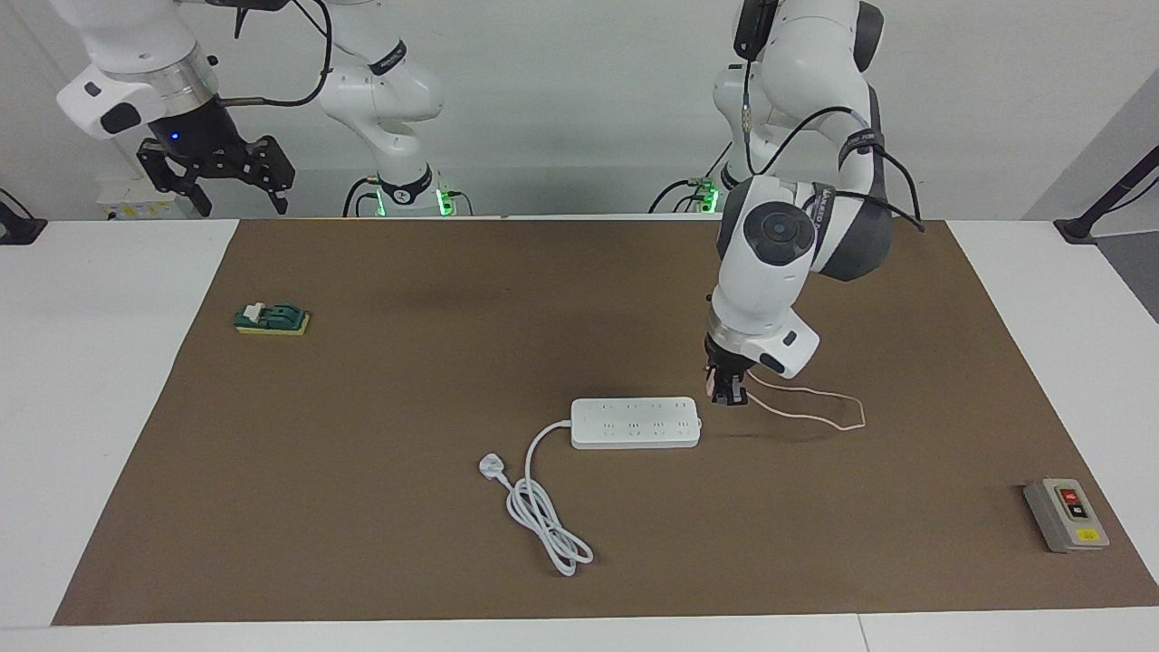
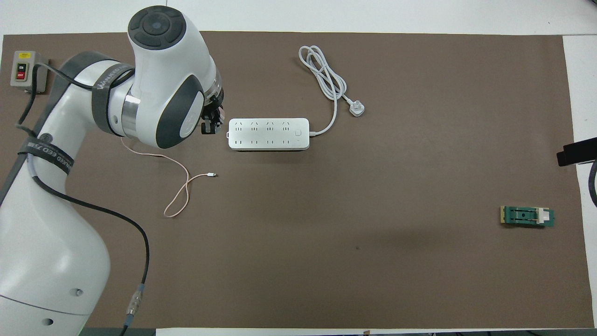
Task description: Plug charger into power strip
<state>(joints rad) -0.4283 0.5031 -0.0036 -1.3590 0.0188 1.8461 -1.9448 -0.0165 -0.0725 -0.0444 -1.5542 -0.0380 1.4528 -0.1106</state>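
The white power strip (image 1: 634, 422) (image 2: 268, 134) lies flat on the brown mat with its sockets facing up. My left gripper (image 1: 729, 391) (image 2: 210, 122) hangs low just off the strip's end toward the left arm's end of the table. It is shut on the charger, whose pink cube is mostly hidden between the fingers. The charger's thin pink cable (image 1: 851, 407) (image 2: 186, 183) trails from the gripper in a loop on the mat and ends in a small white connector (image 2: 212, 175). My right gripper (image 1: 217, 172) waits, open and raised, over the right arm's end of the table.
The strip's thick white cord (image 1: 543, 507) (image 2: 326, 77) lies coiled farther from the robots, ending in a three-pin plug (image 1: 490, 466) (image 2: 357, 109). A grey button box (image 1: 1067, 514) (image 2: 25, 70) sits toward the left arm's end. A green and yellow block (image 1: 272, 319) (image 2: 527, 216) lies toward the right arm's end.
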